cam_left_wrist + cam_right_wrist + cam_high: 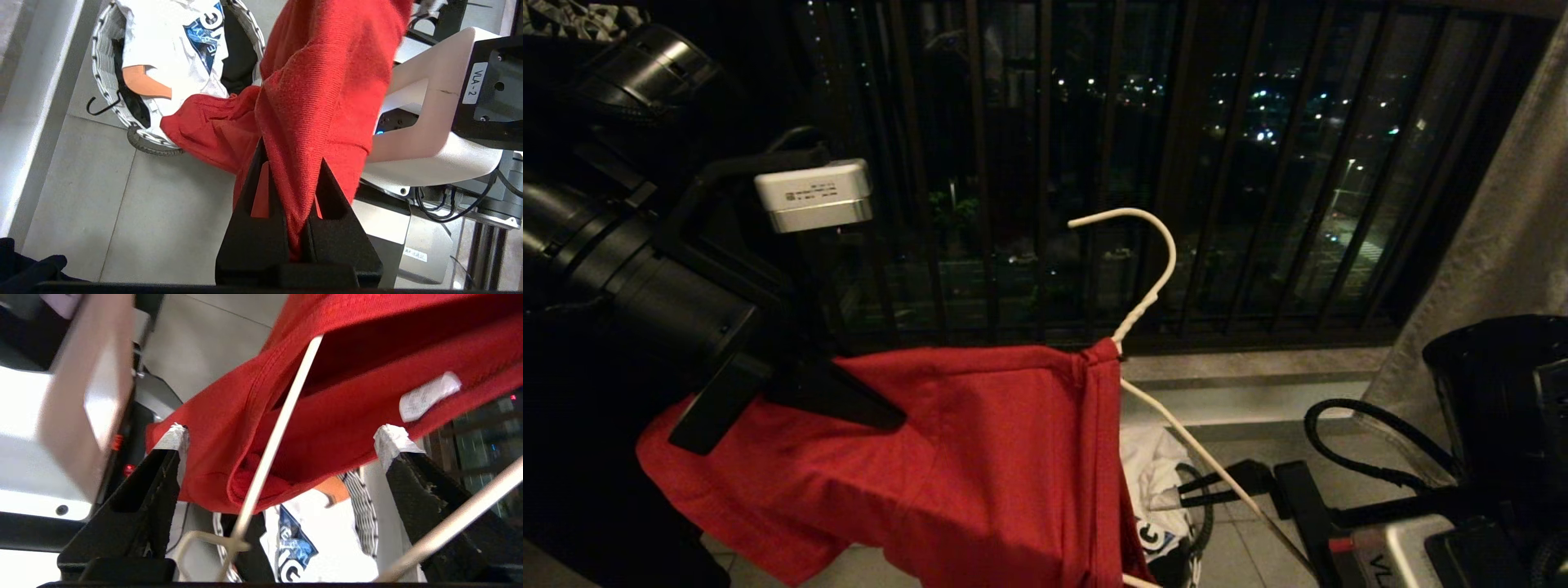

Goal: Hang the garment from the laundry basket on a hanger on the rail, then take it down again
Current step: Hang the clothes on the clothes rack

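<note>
The red garment [980, 457] hangs bunched from the white wire hanger [1137, 245], whose hook and twisted neck stick up out of the cloth. My left gripper [292, 153] is shut on a fold of the garment [322, 81], at its left side in the head view. My right gripper [284, 435] is open just to the right of the garment [347, 416]. One hanger wire [278, 428] runs between its tape-tipped fingers [175, 437] without being pinched. The laundry basket [98, 53] stands on the floor below. The rail is out of view.
The basket holds a white T-shirt [171, 36] with a blue graphic and something black. Dark balcony railing bars [1045, 163] stand close behind the hanger. My white base [425, 122] and its cables sit beside the basket. A grey curtain [1503, 229] hangs at the right.
</note>
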Robot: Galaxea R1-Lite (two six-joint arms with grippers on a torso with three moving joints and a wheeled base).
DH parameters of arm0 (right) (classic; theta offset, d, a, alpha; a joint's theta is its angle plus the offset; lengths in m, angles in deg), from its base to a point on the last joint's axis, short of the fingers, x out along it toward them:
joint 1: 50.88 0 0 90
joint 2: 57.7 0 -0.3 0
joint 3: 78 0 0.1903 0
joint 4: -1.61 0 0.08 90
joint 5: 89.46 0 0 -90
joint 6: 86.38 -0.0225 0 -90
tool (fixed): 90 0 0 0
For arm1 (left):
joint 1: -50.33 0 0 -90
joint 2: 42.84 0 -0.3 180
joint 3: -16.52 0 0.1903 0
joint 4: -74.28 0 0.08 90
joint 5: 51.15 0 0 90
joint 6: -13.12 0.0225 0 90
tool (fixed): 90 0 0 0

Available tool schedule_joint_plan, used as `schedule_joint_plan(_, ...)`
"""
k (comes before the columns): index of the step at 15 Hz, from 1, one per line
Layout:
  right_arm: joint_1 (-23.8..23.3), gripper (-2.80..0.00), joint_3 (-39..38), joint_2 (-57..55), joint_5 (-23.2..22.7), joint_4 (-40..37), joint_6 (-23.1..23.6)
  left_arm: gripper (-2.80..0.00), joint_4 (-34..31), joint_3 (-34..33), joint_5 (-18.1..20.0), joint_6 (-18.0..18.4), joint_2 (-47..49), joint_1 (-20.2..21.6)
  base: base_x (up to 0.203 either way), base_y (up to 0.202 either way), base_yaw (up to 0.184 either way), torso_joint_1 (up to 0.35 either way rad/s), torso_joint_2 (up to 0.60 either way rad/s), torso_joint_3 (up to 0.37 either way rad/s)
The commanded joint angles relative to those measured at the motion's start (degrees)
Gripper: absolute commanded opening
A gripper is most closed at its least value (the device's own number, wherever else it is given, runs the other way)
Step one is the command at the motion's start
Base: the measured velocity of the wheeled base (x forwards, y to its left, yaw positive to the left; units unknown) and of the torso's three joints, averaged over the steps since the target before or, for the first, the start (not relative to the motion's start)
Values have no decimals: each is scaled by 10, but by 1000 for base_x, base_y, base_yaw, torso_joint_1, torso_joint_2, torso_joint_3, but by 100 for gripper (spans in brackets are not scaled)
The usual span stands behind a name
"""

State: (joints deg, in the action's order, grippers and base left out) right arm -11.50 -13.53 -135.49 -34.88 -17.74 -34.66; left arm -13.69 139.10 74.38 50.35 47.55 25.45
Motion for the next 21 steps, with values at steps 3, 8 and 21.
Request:
schedule_joint_plan(3,-8,0,1,-3,-2,0,4,-280,-4,-1,2,2,-18,0,0,0,0,0,0,0)
schedule_joint_plan(8,-31,0,2,3,-2,0,16,-280,-4,-14,1,-22,-55,-1,0,0,0,0,0,0)
schedule_joint_plan(21,-201,0,74,-15,-80,0,8,-280,35,-49,-26,-38,-111,-1,0,0,0,0,0,0)
